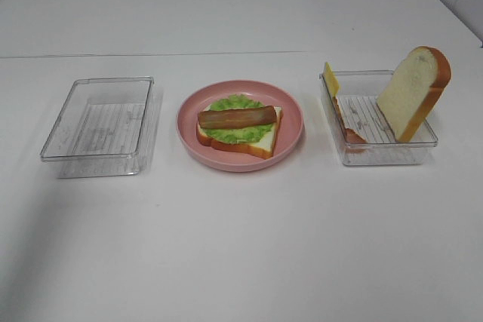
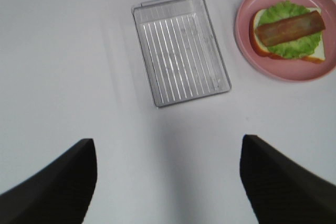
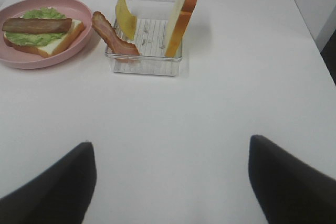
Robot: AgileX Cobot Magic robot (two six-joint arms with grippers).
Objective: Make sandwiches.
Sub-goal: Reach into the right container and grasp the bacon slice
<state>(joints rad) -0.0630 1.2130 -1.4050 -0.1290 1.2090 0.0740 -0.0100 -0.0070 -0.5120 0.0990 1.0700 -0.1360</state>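
Left gripper, right gripper hover over bare white table, jaws spread wide, nothing held, both well short of props. Beyond: half-built sandwich on pink plate, made of bottom bread slice, lettuce and bacon strip. Rightward, clear tray keeps upright bread slice, cheese slice, and spare bacon seemingly draped over wall. Toy pieces likely light, soft, slightly slick. Bread best pinched across flat faces near top crust.
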